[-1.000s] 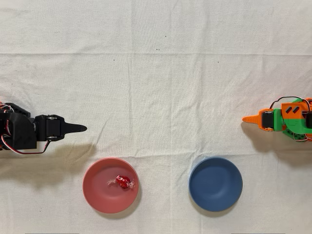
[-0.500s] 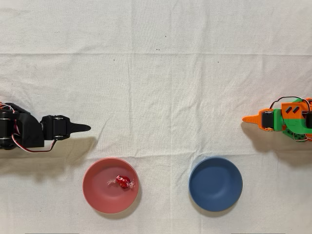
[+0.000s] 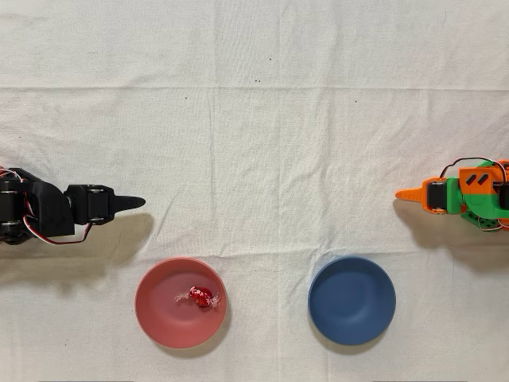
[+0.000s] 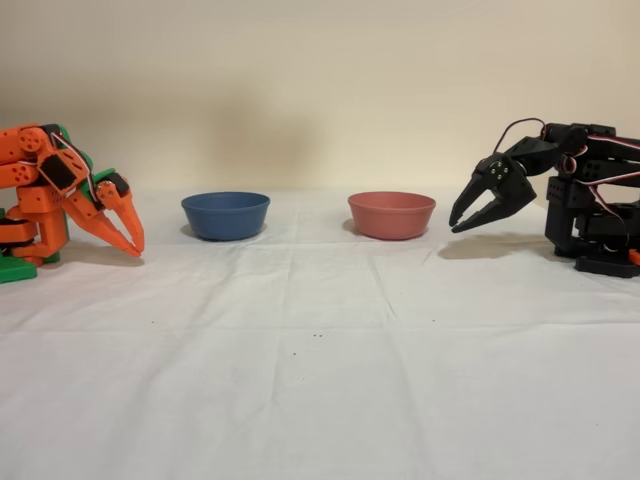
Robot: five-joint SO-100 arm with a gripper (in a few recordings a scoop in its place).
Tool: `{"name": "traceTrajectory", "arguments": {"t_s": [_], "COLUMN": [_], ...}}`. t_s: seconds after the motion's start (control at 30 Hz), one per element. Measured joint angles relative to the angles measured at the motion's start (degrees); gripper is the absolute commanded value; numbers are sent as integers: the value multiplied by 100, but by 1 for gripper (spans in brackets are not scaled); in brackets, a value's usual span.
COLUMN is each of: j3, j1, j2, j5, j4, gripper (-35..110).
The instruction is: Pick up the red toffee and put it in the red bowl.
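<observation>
The toffee lies in the red bowl. The claw, closed and empty, hangs beside that bowl; best it retreats clear without nudging the rim.

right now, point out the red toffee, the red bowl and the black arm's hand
red toffee (image 3: 201, 297), overhead view, on its shiny red foil body
red bowl (image 3: 155, 306), overhead view, on the bare inner floor left of the toffee
black arm's hand (image 4: 462, 223), fixed view, midway between its two fingertips, which are closed
</observation>
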Motion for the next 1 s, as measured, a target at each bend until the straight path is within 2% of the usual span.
{"name": "traceTrajectory", "arguments": {"t_s": [1.0], "j3": [9], "j1": [44], "j2": [0], "j5": [-167], "j4": [0], "gripper": [1]}}
